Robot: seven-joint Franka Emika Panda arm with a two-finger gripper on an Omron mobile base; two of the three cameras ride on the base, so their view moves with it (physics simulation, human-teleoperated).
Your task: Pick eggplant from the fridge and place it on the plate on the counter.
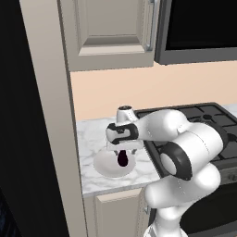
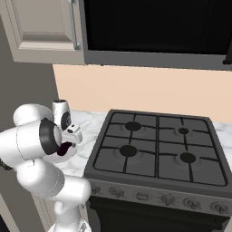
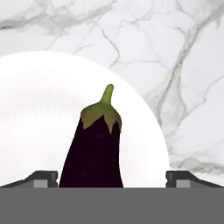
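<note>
gripper (image 3: 112, 179) is hanging right over the plate (image 3: 39, 113) with jaws spread wide, eggplant (image 3: 94, 148) sitting loose between them above the dish; it might be tipping and rolling onto the counter (image 3: 175, 52) beyond the plate

The glossy dark purple eggplant (image 3: 94, 151) with green cap sits over the white plate (image 3: 35, 118). The plate rests on the marble counter (image 3: 175, 52), beside the stove.

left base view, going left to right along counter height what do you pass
fridge → beige side panel → bare marble counter → plate with the eggplant on it → stove top
</note>
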